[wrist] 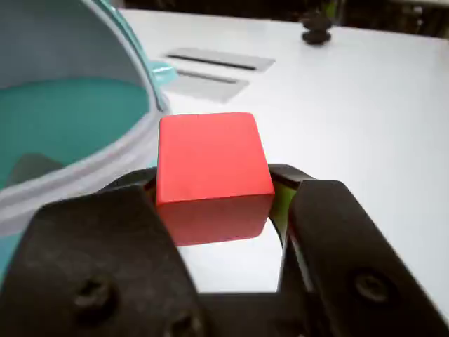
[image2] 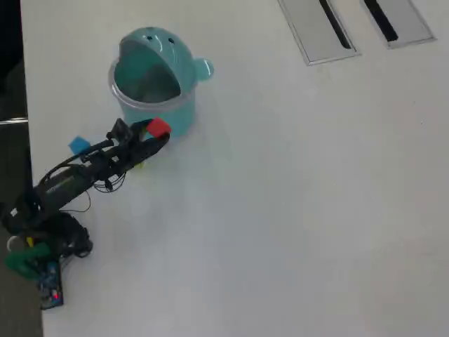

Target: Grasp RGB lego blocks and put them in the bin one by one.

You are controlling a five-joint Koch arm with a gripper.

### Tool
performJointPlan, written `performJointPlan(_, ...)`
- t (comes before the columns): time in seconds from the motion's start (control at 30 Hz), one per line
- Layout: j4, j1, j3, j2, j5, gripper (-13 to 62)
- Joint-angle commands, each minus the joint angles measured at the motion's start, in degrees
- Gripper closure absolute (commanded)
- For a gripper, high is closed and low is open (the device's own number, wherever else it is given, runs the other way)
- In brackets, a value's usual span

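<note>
Hand [wrist: 214, 203] was clamped on the red block [wrist: 210, 158], held just beside the teal bin [image2: 151, 105], near its rim. Blue block [image2: 78, 145] sat on the white worktop [image2: 295, 196] behind the arm; yellow-green block [image2: 138, 165] was mostly hidden under the hand.

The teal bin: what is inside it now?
Inside the bin its teal inner wall and a grey shape show in both views, no block visible. Its rim hides part of the bottom.

Plastic on a smooth white tabletop [wrist: 365, 112]

Red block [wrist: 210, 158]: smooth, matt plastic. Bin [wrist: 70, 112]: glossy teal plastic, clear rim. Pincer [wrist: 214, 200]: black matt plastic. Tabletop faintly reflective beneath the block.
</note>
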Motion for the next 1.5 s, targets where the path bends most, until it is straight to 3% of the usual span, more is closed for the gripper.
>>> performJointPlan(0.0,-0.9,-0.6,-7.1,2.2,0.3,29.9)
performJointPlan(0.4,2.5,-15.6,-16.3,1.8,-2.5,29.9)
performJointPlan(1.2,-3.6,-16.4,-38.5,-28.6,-3.3,29.9)
performJointPlan(1.3,-3.4,-16.6,-37.8,-28.6,-6.0,22.1)
performJointPlan(1.47,-3.1,-16.6,-35.4,-26.0,-6.9,20.0)
